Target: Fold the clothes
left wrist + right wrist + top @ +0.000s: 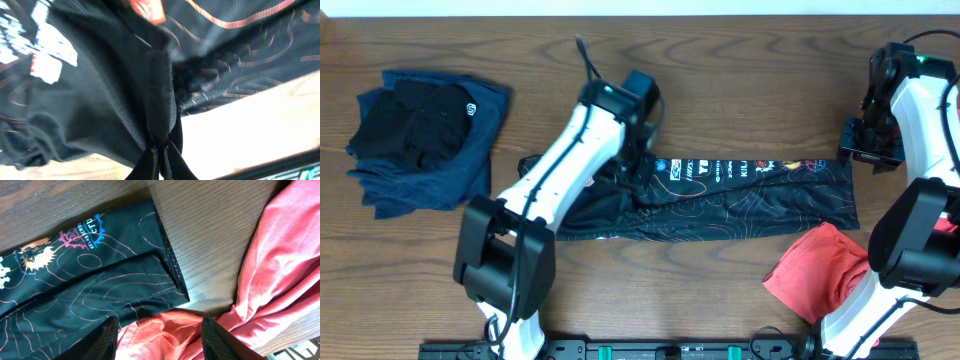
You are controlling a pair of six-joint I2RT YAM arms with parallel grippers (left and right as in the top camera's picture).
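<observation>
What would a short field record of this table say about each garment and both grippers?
black shirt: folded into a long strip across the middle of the table
red garment: crumpled, by the strip's right end
navy and black pile: far left, apart from the strip
left gripper: shut on a fold of the black shirt
right gripper: open, holding nothing

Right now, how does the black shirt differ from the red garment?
The black shirt lies stretched in a long band; the red garment is bunched in a heap. The black shirt bears orange contour lines and logos; the red garment is plain. The left gripper has its fingers shut on the black shirt; nothing grips the red garment. Both rest on the table.
</observation>
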